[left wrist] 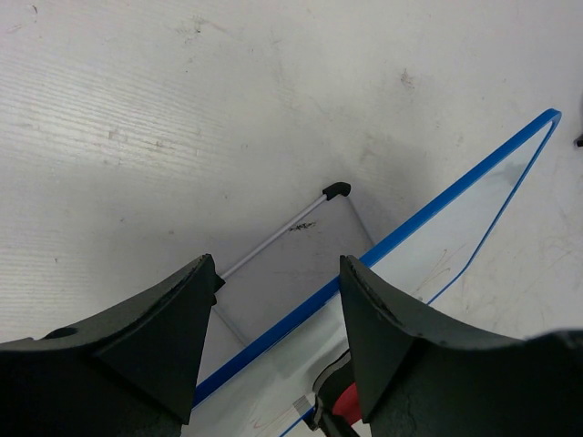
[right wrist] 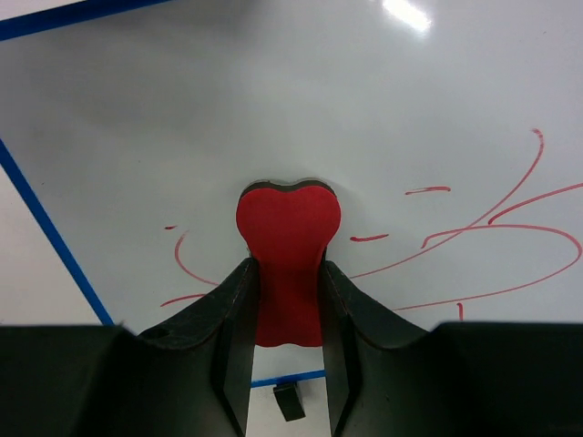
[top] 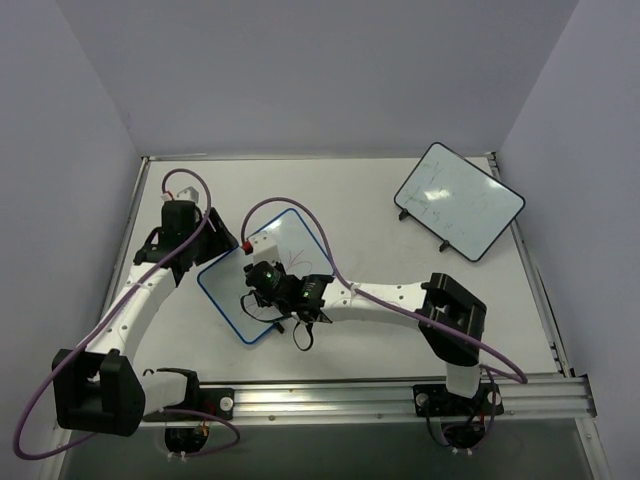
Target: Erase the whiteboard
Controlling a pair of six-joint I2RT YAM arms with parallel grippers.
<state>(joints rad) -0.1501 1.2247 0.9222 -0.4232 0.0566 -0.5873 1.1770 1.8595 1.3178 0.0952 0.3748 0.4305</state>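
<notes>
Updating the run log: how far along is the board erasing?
Partly done. The whiteboard looks clean above the eraser. In hand: the right gripper holds the red eraser against the board while the left gripper straddles its blue edge. Remaining: red scribbles to the eraser's right in the wrist view, plus small marks on its left.

The whiteboard (top: 290,245) lies on the table (top: 380,260), left of centre. The left gripper (left wrist: 278,273) straddles its far left edge; the right gripper (right wrist: 287,273), over its middle, clamps an eraser (right wrist: 287,228). A second board (top: 458,200) stands well apart, far right
</notes>
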